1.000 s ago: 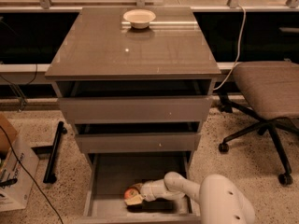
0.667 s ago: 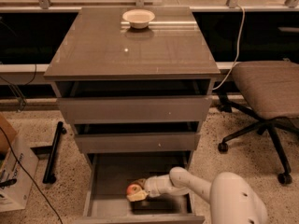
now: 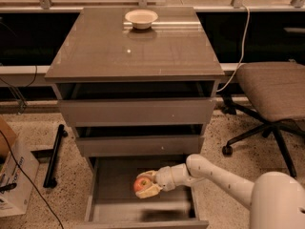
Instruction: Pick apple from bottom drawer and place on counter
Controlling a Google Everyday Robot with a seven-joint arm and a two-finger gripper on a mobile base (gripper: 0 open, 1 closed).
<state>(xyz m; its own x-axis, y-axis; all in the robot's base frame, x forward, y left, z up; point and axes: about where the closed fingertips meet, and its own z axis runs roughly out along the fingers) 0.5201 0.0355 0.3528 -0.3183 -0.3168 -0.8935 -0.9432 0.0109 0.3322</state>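
Scene: a three-drawer cabinet, its bottom drawer (image 3: 113, 195) pulled open toward the camera, the two shallower drawers above it only slightly ajar
Gripper: the gripper (image 3: 146, 185) reaches down into the open drawer from the right, on a white arm (image 3: 217, 174) that enters at the lower right corner
Jaws: closed around the apple, one cream finger over its top and the other beneath its lower edge
Apple: the small red-orange apple (image 3: 140, 183) sits between the two fingers, over the middle of the drawer floor, nearer the back than the front lip; whether it touches the floor cannot be told
Step in hand: the grasp looks made, so this reads as the start of the lift out of the drawer, with the placing not yet begun
Next move: it likely calls for drawing the apple forward and up, clear of the middle drawer front (image 3: 138, 145) that overhangs the back of the opening, then carrying it high to the counter (image 3: 138, 54)
Landing spot: the glossy grey-brown top has broad bare surface in front of a cream bowl (image 3: 141, 18) that stands near its back edge
Risk: the round fruit could slip from a two-point hold during the long rise
Surroundings: an office chair (image 3: 274, 87) stands to the right of the cabinet
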